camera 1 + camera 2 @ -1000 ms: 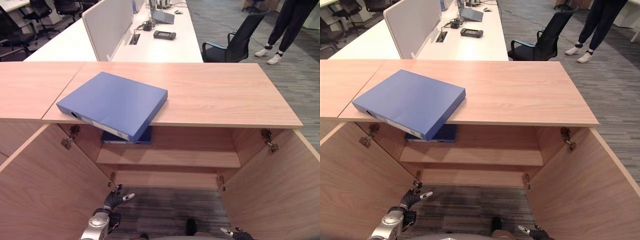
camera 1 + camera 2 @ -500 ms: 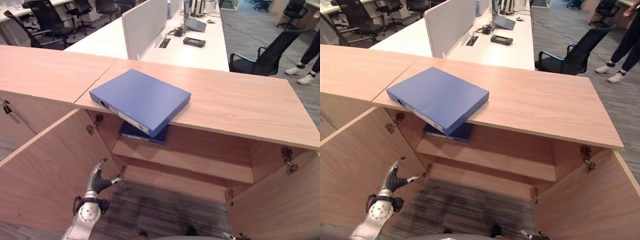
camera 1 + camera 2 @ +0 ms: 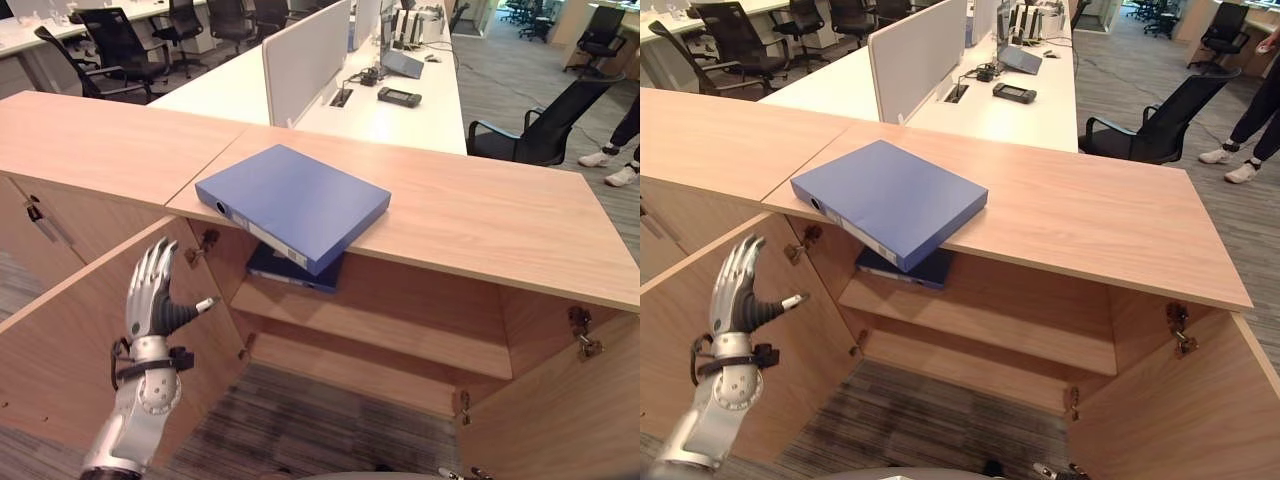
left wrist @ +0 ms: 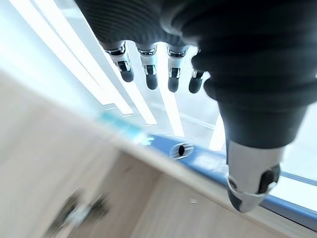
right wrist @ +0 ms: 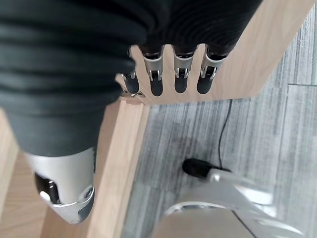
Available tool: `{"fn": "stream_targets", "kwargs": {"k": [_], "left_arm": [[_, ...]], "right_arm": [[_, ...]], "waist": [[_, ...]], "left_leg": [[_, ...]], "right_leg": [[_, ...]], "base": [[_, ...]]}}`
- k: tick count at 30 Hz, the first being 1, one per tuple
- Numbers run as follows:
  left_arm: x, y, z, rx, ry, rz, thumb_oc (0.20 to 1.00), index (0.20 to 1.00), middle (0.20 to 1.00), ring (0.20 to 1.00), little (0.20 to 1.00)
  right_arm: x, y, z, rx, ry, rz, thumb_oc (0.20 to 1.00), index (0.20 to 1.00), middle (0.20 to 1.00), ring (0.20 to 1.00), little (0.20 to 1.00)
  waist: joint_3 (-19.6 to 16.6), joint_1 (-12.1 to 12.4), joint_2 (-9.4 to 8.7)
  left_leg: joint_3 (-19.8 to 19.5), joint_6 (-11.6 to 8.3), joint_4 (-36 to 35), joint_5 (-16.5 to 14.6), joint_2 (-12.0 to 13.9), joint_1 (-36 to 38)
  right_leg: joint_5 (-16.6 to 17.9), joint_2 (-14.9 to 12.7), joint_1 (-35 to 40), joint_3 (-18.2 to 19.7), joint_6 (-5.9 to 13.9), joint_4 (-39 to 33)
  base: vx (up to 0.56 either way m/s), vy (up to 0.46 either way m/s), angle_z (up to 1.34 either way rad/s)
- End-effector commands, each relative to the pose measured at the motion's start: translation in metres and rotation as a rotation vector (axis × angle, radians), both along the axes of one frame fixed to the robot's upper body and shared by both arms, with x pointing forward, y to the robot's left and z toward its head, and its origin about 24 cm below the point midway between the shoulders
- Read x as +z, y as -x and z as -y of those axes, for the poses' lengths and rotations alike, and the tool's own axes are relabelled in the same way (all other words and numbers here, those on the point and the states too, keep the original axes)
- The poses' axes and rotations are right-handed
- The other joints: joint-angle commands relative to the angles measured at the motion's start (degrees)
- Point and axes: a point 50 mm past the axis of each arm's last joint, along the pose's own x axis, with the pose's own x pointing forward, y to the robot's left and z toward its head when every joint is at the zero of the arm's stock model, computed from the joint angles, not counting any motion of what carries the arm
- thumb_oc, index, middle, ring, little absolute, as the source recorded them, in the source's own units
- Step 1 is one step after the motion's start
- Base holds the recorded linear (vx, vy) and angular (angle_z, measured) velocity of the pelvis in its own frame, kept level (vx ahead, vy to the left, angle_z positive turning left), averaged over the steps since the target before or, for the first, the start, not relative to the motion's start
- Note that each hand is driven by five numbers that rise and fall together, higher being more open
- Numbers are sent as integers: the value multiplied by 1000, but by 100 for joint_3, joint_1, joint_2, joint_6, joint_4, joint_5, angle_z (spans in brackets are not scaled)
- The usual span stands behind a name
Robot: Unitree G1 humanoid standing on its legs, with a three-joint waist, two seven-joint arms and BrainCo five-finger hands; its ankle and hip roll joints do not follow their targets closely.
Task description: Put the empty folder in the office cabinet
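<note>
Two blue folders, one (image 3: pixel 300 198) flat on the wooden surface (image 3: pixel 500 215) past the raised left hand's fingers (image 3: pixel 150 283), a second (image 3: pixel 290 272) on the shelf beneath; two open cabinet doors; several black office chairs beyond.
</note>
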Motion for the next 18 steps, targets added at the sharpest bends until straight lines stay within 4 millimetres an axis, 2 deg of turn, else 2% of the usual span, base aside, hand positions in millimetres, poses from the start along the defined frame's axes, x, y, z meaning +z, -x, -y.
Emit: {"fn": "stream_targets", "kwargs": {"k": [1,11,15,18], "left_arm": [[41,-20,14,-116,-159,162,1000,1000,1000,1000,1000],[80,-36,24,-213,-349,254,1000,1000,1000,1000,1000],[90,-42,30,-244,-392,278,1000,1000,1000,1000,1000],[90,-43,30,-245,-391,274,1000,1000,1000,1000,1000]], "right_arm": [[4,-27,-2,91,5,58,1000,1000,1000,1000,1000],[6,-29,6,111,15,54,1000,1000,1000,1000,1000],[6,-30,7,117,21,53,1000,1000,1000,1000,1000],[6,-30,6,120,18,53,1000,1000,1000,1000,1000]], "waist": [[117,-131,-68],[59,-341,136],[50,-403,191],[46,-401,195]], "left_leg": [[424,-93,74,-63,-154,-204],[537,-89,74,-96,-145,-132],[553,-89,74,-106,-132,-116],[569,-89,74,-114,-124,-117]], "right_leg": [[-760,-151,430,280,474,42],[-762,-139,398,426,509,42],[-751,-125,366,491,525,42],[-743,-114,345,529,527,42]], "base": [[20,-6,-8],[25,3,-8],[25,7,-8],[9,-4,-8]]}}
